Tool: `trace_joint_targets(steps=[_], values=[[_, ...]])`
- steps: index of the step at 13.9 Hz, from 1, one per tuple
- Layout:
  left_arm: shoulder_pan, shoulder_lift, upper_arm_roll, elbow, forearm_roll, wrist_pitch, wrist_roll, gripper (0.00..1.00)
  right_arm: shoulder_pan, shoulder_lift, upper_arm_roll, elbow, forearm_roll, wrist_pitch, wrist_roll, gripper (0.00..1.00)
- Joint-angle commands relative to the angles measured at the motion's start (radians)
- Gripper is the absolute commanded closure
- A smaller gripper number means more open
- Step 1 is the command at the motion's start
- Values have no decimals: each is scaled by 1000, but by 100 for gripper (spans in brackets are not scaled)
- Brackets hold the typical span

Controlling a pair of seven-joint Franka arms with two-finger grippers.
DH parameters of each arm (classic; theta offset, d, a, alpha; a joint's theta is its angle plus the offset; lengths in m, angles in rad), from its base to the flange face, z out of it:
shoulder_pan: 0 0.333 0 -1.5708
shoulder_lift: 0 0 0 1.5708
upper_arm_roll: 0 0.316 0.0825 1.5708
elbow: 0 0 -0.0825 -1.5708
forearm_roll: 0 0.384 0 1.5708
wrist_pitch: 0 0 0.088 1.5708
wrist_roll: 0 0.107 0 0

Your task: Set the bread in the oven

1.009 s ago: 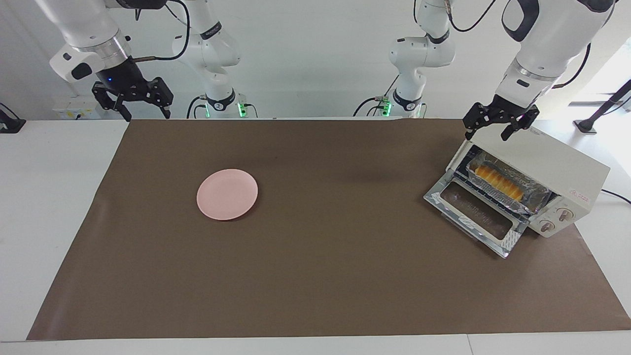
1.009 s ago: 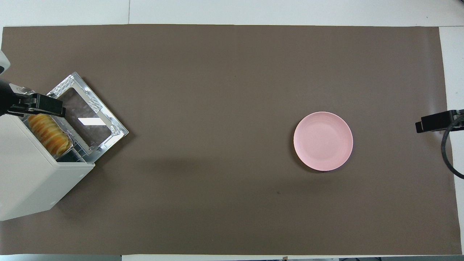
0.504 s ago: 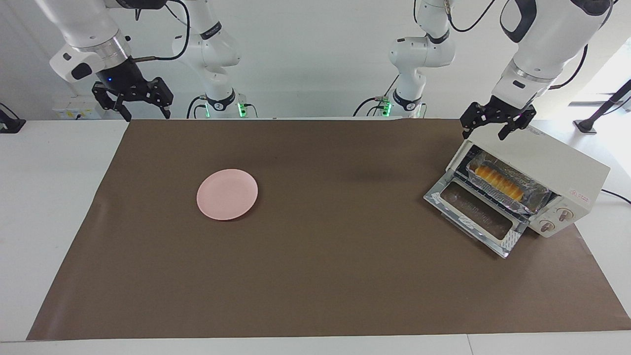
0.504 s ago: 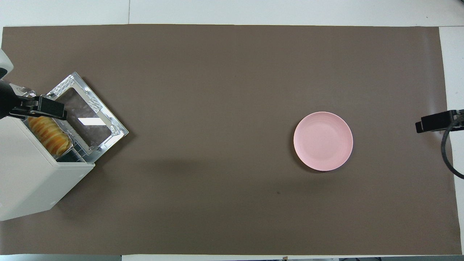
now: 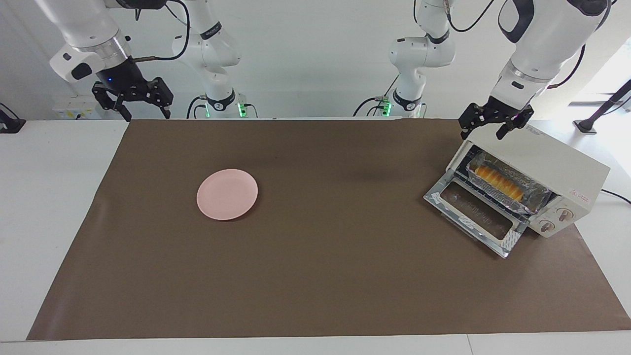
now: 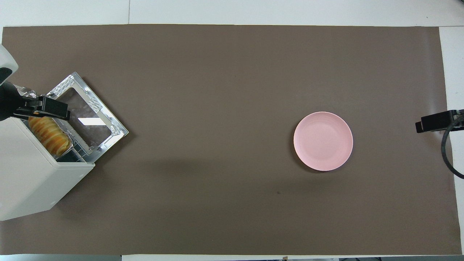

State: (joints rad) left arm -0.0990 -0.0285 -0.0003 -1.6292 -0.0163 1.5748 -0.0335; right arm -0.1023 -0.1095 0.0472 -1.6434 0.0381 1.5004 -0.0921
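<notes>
The oven, a cream-white box with two round knobs and a small red logo, is sitting at the left arm's end of the table, on a matte brown sheet. Its glass-windowed door is lying folded down flat in front of it. A crinkled silver foil tray is resting on the dark wire rack inside the cavity, and the bread, an elongated loaf of overlapping yellow-orange slices, is lying in that tray. A smooth round pink plate is lying empty on the sheet toward the right arm's end, well apart from the oven.

The left end effector is hanging over the oven's top corner nearest the robots, fingers apart and holding nothing. The right end effector is waiting over the table edge at the right arm's end, fingers likewise apart and empty.

Compared with one second earlier, the left end effector is standing at almost the same spot; the bread, tray, door and plate are lying unchanged.
</notes>
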Motion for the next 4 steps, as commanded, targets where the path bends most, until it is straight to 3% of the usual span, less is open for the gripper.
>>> trace_joint_targets(steps=[1,4], values=[[10,-27,2,-26,-8,-18,-14,0,-16,-16,14,-13,-4,-3,11,0],[15,-27,3,-27,-8,-18,-9,0,-16,-16,14,-13,-6,-3,11,0]])
